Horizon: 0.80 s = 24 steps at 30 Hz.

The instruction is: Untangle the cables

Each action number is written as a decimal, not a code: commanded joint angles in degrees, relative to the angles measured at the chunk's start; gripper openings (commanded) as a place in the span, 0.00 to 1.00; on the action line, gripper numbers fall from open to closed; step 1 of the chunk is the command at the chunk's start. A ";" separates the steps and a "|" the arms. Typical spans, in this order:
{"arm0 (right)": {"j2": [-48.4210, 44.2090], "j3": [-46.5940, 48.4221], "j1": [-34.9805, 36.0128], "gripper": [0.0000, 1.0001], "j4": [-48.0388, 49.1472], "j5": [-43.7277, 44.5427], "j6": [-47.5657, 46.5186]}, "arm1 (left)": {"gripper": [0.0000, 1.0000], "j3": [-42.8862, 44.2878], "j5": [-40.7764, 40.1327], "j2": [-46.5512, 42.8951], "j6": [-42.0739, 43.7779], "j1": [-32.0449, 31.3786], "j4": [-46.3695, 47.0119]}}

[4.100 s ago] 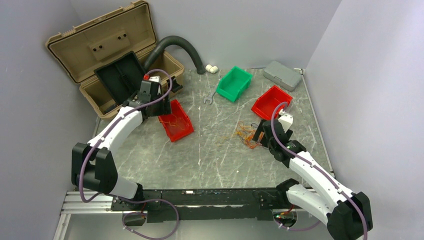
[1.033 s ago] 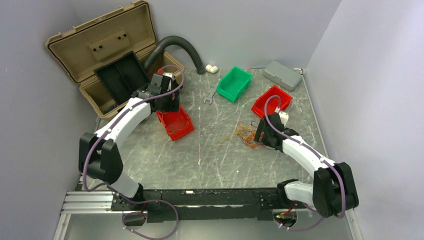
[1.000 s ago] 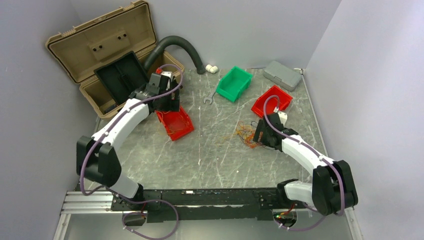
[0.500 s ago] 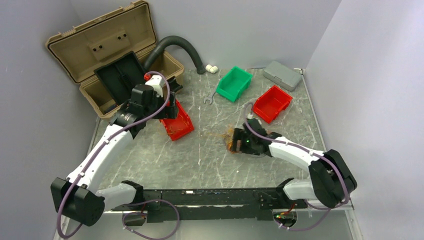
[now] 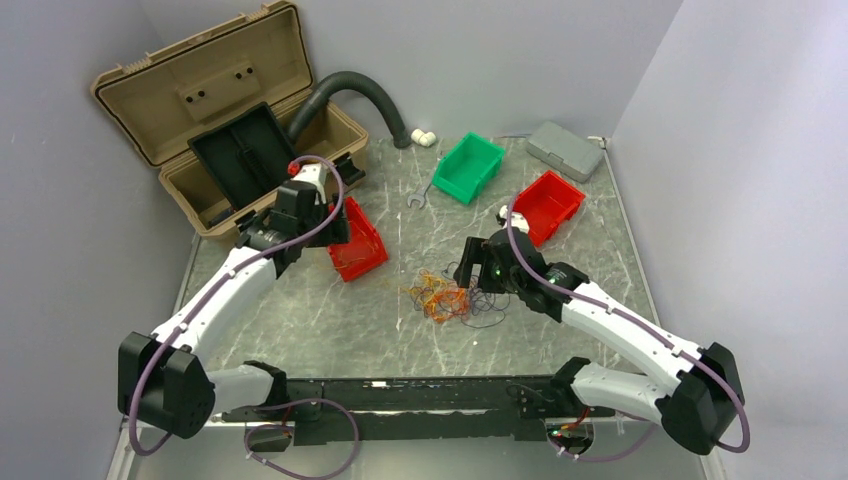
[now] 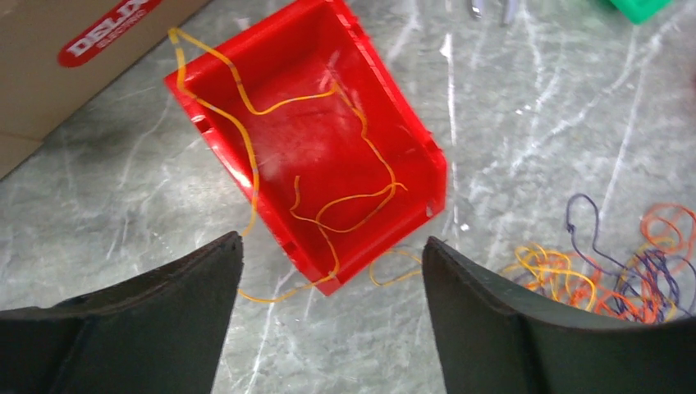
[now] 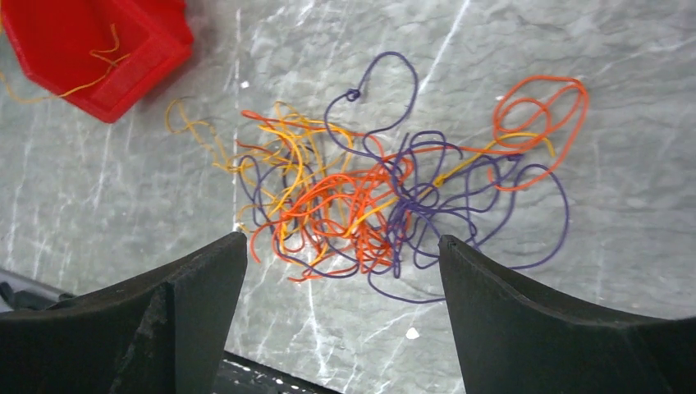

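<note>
While my right gripper [image 7: 341,242] hangs with its fingers spread wide and gripping nothing, the cables [image 7: 353,197] lie directly beneath it on the grey marbled table [image 7: 615,98]. They form a loose, flat tangle of orange, yellow and purple loops, with the biggest loops straying off to the right. My left gripper [image 6: 332,242] is just as wide apart and empty, hovering over the near corner of a red bin [image 6: 295,74]. Thin yellow strands [image 6: 254,176] curl inside that bin, and some trail over its rim onto the table. Beyond the bin, a tan toolbox [image 6: 49,82] carries a red oval label [image 6: 107,33] with white letters starting "DEL"; the rest is cut off.
</note>
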 commanded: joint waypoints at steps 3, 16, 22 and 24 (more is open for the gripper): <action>0.30 0.96 -0.41 0.89 -3.72 4.30 -0.96 | 0.71 -7.17 -1.71 -1.46 -5.63 5.31 7.72; 0.98 1.92 -0.62 0.89 -3.88 5.43 -2.35 | 0.51 -9.51 2.82 5.65 -5.55 9.57 10.21; 1.28 1.56 -0.67 0.89 -3.10 5.12 -2.00 | 0.20 -9.46 4.31 6.79 -5.40 9.59 10.33; 1.45 1.57 -0.72 0.89 -2.99 5.09 -1.99 | 0.03 -9.15 4.00 6.15 -5.13 9.57 10.10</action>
